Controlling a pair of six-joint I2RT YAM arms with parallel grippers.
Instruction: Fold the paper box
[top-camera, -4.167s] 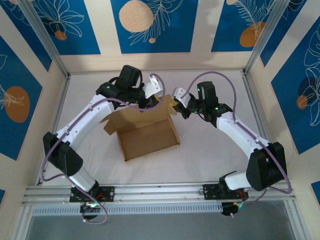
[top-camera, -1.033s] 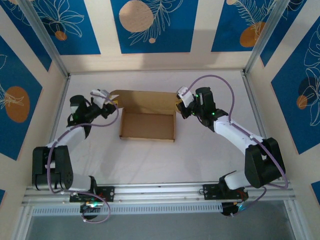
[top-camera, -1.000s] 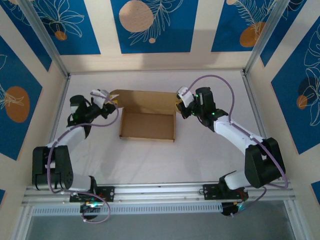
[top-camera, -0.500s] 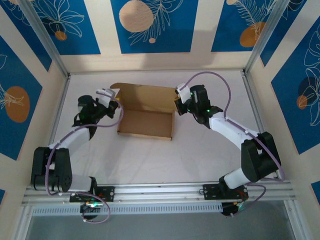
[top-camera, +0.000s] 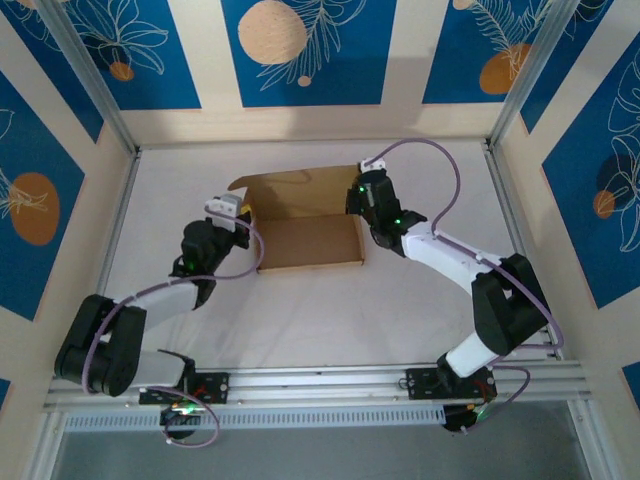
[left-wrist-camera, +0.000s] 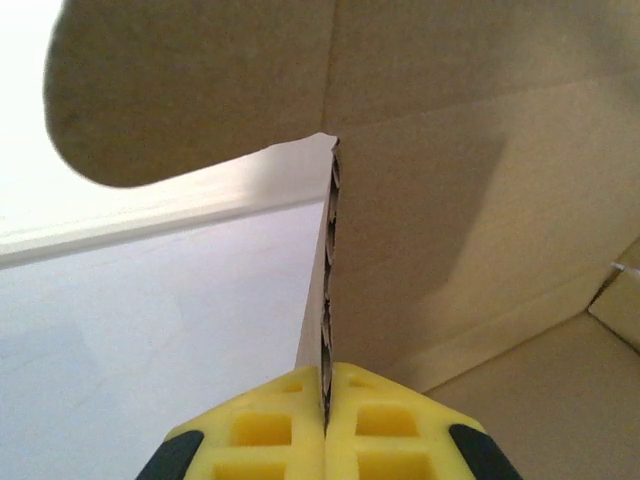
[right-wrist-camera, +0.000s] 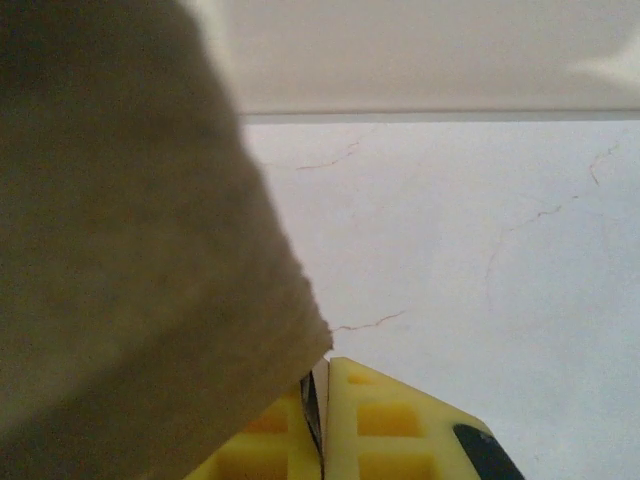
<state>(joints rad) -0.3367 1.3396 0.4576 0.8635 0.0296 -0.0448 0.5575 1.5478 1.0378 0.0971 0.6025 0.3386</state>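
Note:
The paper box (top-camera: 310, 240) is a brown cardboard tray in the middle of the white table, with its lid panel (top-camera: 290, 190) standing up along the far side. My left gripper (top-camera: 243, 214) is shut on the box's left side wall. In the left wrist view its yellow fingers (left-wrist-camera: 270, 425) pinch the raw cardboard edge (left-wrist-camera: 330, 260), and my left gripper (left-wrist-camera: 328, 378) is at that wall's top. My right gripper (top-camera: 358, 200) is shut on a flap at the box's far right corner. In the right wrist view my right gripper (right-wrist-camera: 322, 400) clamps that blurred brown flap (right-wrist-camera: 130, 250).
A white cloth (top-camera: 300, 320) covers the table, with free room in front of the box and on both sides. Metal frame posts (top-camera: 120, 200) and blue patterned walls enclose the area. Both arm bases sit on the rail (top-camera: 320, 385) at the near edge.
The left gripper has closed on the box's left wall and moved left and lower. The right gripper moved slightly right and farther. The box shifted slightly right between them.

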